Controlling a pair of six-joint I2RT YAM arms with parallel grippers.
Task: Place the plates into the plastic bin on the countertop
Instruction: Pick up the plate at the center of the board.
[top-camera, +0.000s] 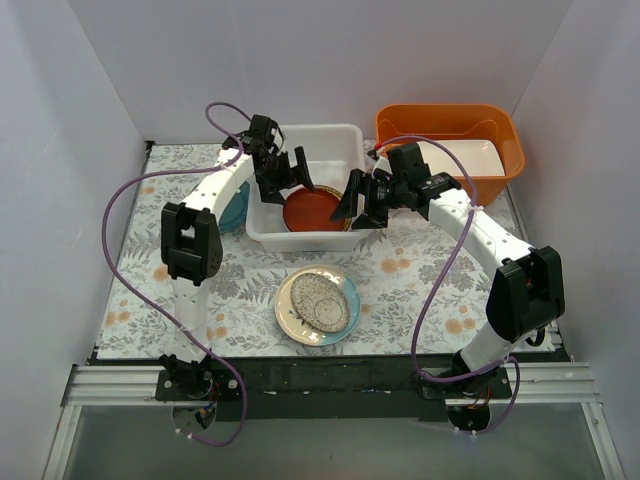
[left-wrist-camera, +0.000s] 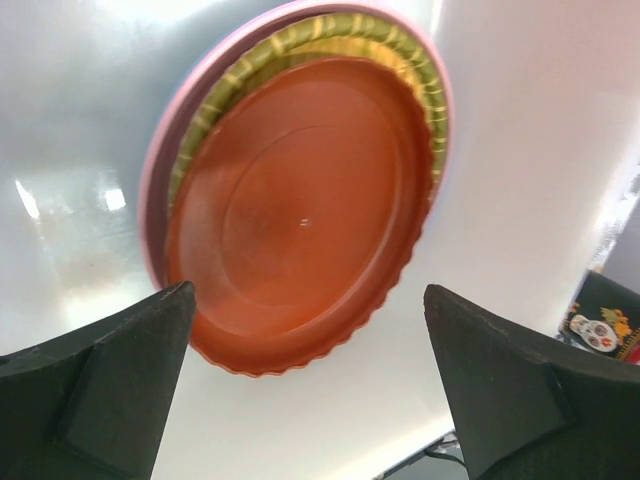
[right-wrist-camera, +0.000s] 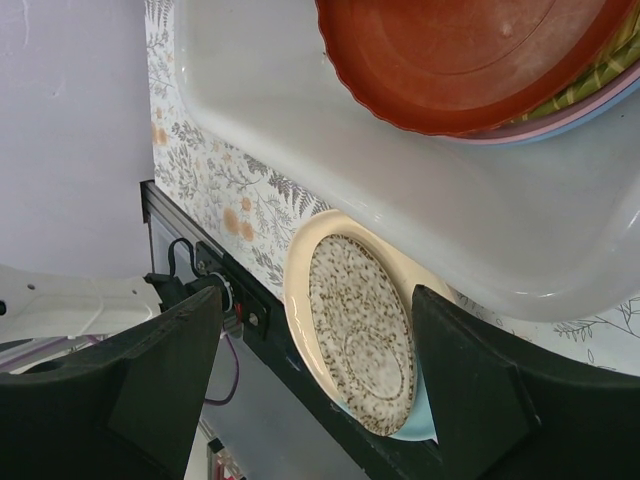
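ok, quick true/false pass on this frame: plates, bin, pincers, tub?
1. The red-brown plate lies uppermost in the plastic bin. True.
2. The speckled plate is in the bin. False: it lies on the countertop, in front of the bin.
3. The left pincer and the right pincer are both open and hold nothing. True.
4. The orange tub is empty. False: it holds a white rectangular dish.

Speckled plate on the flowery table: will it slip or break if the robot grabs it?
The speckled plate lies flat, so it likely won't roll or tip. Its low rim gives little to grab, and its smooth look suggests it could slip. It seems stiff, maybe breakable if dropped.
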